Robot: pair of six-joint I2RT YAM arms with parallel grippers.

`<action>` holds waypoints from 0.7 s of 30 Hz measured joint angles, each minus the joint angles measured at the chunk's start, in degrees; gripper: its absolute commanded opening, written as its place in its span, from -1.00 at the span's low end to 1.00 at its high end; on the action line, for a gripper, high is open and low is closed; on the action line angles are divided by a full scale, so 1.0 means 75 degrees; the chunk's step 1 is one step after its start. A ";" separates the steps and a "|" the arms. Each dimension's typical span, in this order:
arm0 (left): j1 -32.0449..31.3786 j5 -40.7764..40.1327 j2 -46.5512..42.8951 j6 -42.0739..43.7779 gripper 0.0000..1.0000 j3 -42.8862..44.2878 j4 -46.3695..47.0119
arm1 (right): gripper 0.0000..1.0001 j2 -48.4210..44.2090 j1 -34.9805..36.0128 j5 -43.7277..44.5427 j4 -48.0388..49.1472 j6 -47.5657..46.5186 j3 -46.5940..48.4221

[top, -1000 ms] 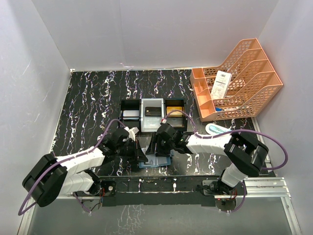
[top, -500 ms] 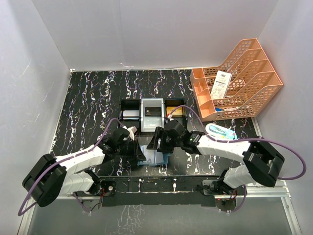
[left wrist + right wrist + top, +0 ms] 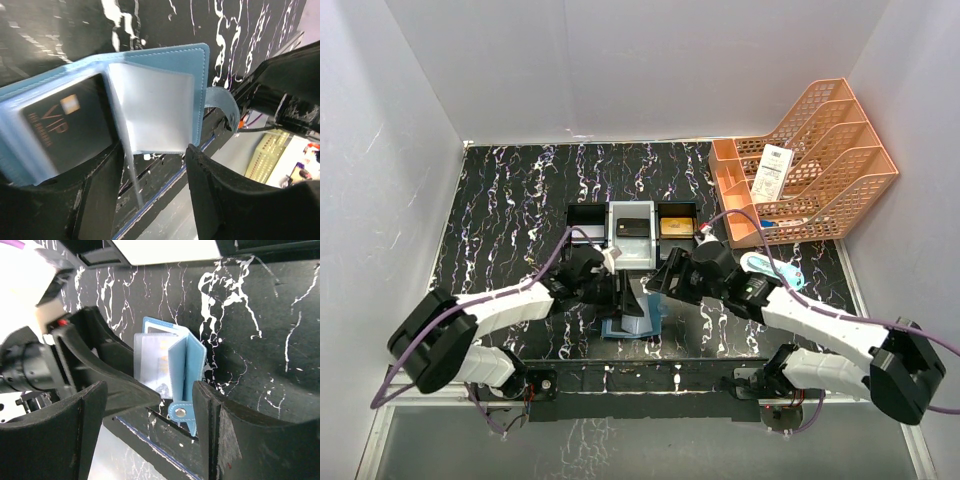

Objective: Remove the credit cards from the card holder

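Observation:
The teal-blue card holder (image 3: 165,55) lies open near the table's front edge (image 3: 638,324). One clear pocket holds a black VIP credit card (image 3: 65,127); the pocket beside it (image 3: 157,112) looks empty. A thin clear leaf hangs blurred between the apart jaws of my left gripper (image 3: 150,192), (image 3: 625,298), which is open just over the holder. My right gripper (image 3: 150,425), (image 3: 666,277) is open right of the holder (image 3: 186,367), above its snap tab (image 3: 180,412), gripping nothing. Another black card (image 3: 632,227) and a gold card (image 3: 677,226) lie in the tray.
The black-and-white three-compartment tray (image 3: 620,262) stands just behind the grippers. An orange file rack (image 3: 820,190) with a white barcoded slip (image 3: 772,172) fills the back right. A white-and-light-blue oval case (image 3: 772,266) lies by the right forearm. The metal front rail (image 3: 650,375) borders the holder.
My left jaws have opened and that gripper has slid right over the card holder. The right gripper has opened wider and drawn back to the right; its arm has swung outward.

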 measured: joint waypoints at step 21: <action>-0.1285 -0.1408 -0.0291 -0.0067 0.27 0.0985 -0.0784 | 0.05 -0.2194 -0.0221 0.0833 0.0254 0.0551 -0.1058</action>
